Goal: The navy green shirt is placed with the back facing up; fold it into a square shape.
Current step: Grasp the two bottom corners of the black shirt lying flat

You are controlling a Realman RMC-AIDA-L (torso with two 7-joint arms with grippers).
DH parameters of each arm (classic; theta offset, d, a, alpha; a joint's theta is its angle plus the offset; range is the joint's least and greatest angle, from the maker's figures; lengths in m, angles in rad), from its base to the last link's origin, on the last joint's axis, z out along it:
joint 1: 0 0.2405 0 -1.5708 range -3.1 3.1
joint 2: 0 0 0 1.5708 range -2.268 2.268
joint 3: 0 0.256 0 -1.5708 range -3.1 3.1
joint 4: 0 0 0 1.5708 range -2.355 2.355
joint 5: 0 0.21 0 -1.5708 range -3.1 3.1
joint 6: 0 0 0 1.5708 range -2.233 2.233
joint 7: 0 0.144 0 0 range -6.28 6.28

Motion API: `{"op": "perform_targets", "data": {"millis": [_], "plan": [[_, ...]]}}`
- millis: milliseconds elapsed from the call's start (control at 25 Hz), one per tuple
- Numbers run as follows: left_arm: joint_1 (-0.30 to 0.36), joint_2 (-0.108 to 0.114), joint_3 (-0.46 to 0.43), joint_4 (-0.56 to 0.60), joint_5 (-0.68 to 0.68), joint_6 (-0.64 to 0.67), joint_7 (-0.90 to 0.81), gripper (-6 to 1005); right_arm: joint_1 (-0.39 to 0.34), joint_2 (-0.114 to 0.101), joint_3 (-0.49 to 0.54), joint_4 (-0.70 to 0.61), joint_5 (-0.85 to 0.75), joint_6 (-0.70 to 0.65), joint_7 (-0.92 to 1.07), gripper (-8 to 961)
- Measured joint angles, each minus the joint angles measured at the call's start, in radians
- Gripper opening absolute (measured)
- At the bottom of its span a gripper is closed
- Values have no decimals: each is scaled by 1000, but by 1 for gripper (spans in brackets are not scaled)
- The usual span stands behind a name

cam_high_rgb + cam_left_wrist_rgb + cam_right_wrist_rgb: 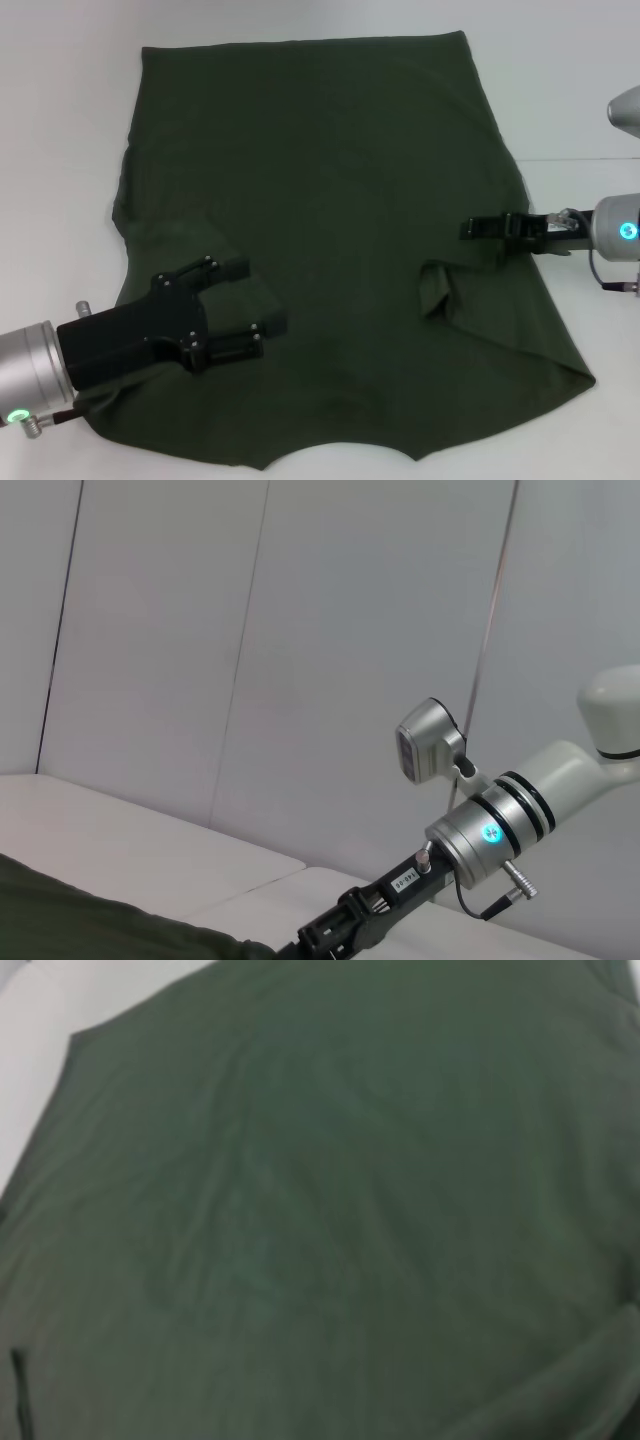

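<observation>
- Overhead, from the head view, one navy green shirt [330,230] lies spread plain side up on the white table [560,90], its straight hem at the far edge and its curved neckline at the near edge of the picture.
- Bare white table borders the shirt on the far side and on both flanks; the widest open strip lies to the robot's right, beyond the cloth's slanting side edge.
- One sleeve is folded in over the body on each side, leaving a small raised fold near the right one.
- Two black grippers are in view. The left gripper [238,306] sits over the shirt's near left part, fingers spread apart and holding nothing.
- The right gripper [468,228] reaches in from the right edge, low over the cloth at the folded sleeve; whether its fingers are parted or pinching cloth cannot be told.
- Next, the left wrist view shows a sliver of the dark shirt [90,925] at the table's surface, pale wall panels [300,660] behind, and the other arm's silver wrist with a lit blue ring; its black gripper [325,942] is cut off by the frame.
- Finally, the right wrist view is filled almost wholly by the shirt [340,1220], softly creased, with a wedge of white table [40,1020] at one corner past the cloth's edge.
</observation>
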Motion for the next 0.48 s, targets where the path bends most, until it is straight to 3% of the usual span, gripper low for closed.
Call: {"op": "perform_targets", "data": {"millis": [200,360,480], "plan": [[2,0,0,0,-1,1,0,920,0,-24,-1,9,-59,-28,52,810],[1,0,0,0,-1,1,0,919,-4,-27,-1,9,-66,-36,58,806],[1,0,0,0,-1,2,1,919,-7,-18,-1,10,-67,-19,58,802]]}}
